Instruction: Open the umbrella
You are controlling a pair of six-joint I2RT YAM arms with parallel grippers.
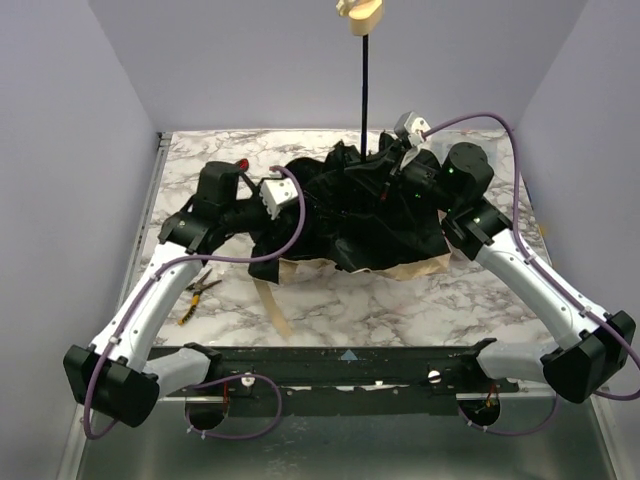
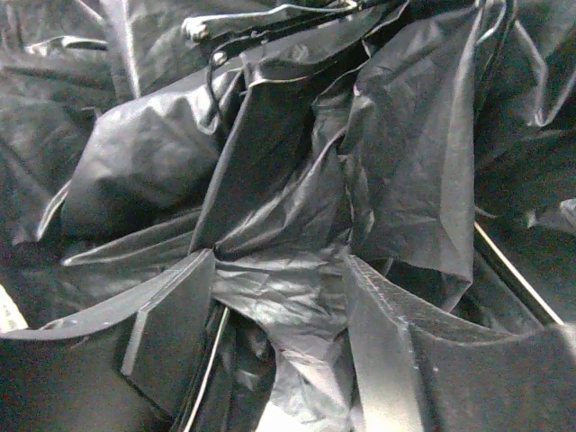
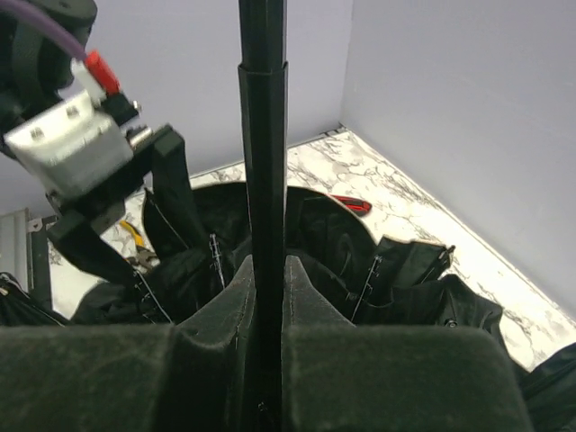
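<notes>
The umbrella point(image 1: 350, 225) lies in the middle of the table, black lining up, with a peach edge point(image 1: 420, 268) showing at the front. Its thin black shaft point(image 1: 365, 90) stands upright and ends in the cream handle point(image 1: 360, 14). My right gripper point(image 1: 378, 170) is shut on the shaft low down; in the right wrist view point(image 3: 268, 265) both pads press the shaft point(image 3: 261, 135). My left gripper point(image 1: 305, 205) is buried in the lining from the left. In the left wrist view point(image 2: 279, 297) its fingers point(image 2: 171, 324) stand apart, with loose black fabric and a thin rib between them.
Yellow-handled pliers point(image 1: 197, 295) lie on the marble table point(image 1: 400, 310) near the left arm. A red-and-black tool point(image 3: 351, 205) lies beyond the canopy near the back wall. A peach strap point(image 1: 272, 305) trails toward the front. Walls close in the left, back and right.
</notes>
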